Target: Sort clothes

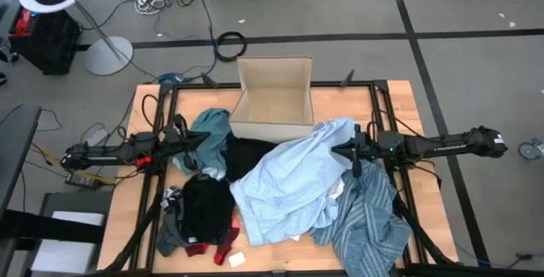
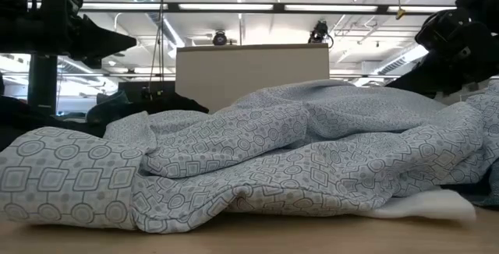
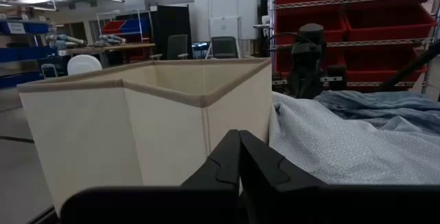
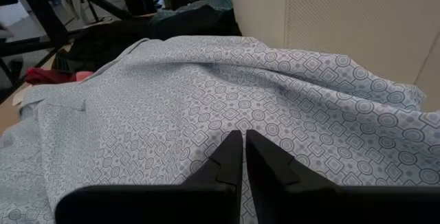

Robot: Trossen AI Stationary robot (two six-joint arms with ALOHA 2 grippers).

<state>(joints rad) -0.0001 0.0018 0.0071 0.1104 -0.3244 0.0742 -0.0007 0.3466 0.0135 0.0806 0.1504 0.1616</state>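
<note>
Several garments: spread over the wooden table [image 1: 399, 98], most lying nearer than the tan cardboard box [image 1: 274, 98] at the table's far middle.
Table: pale wood with a dark frame; bare boards show on both sides of the box.
Box: stands open-topped, upright, with its near wall touching the cloth heap.
Light-blue patterned shirt [image 1: 285, 183]: biggest piece, crumpled, running from the box's near right corner toward the table's near edge; in the low view [image 2: 257, 160] it fills the foreground with the box rising behind it.
Blue-white striped shirt [image 1: 367, 222]: bunched right of the light-blue shirt, well nearer than the box, at the near right part of the table.
Black garments [image 1: 208, 205]: one heap left of the light-blue shirt, near of the box; another dark piece [image 1: 248, 154] lies just in front of the box's near wall.
Teal garment [image 1: 211, 132]: rumpled against the box's left near corner.
White piece [image 2: 425, 205]: flat scrap peeping from under the light-blue shirt, near of the box.
Red items [image 1: 223, 245]: small, at the near edge beside the black heap, far from the box.
Left gripper [image 1: 204, 138]: hangs left of the box over the teal garment, fingers pressed together, holding nothing; its wrist view [image 3: 238, 157] faces the box wall.
Right gripper [image 1: 333, 149]: hangs right of the box's near corner above the light-blue shirt, fingers pressed together [image 4: 243, 154], gripping no cloth.
</note>
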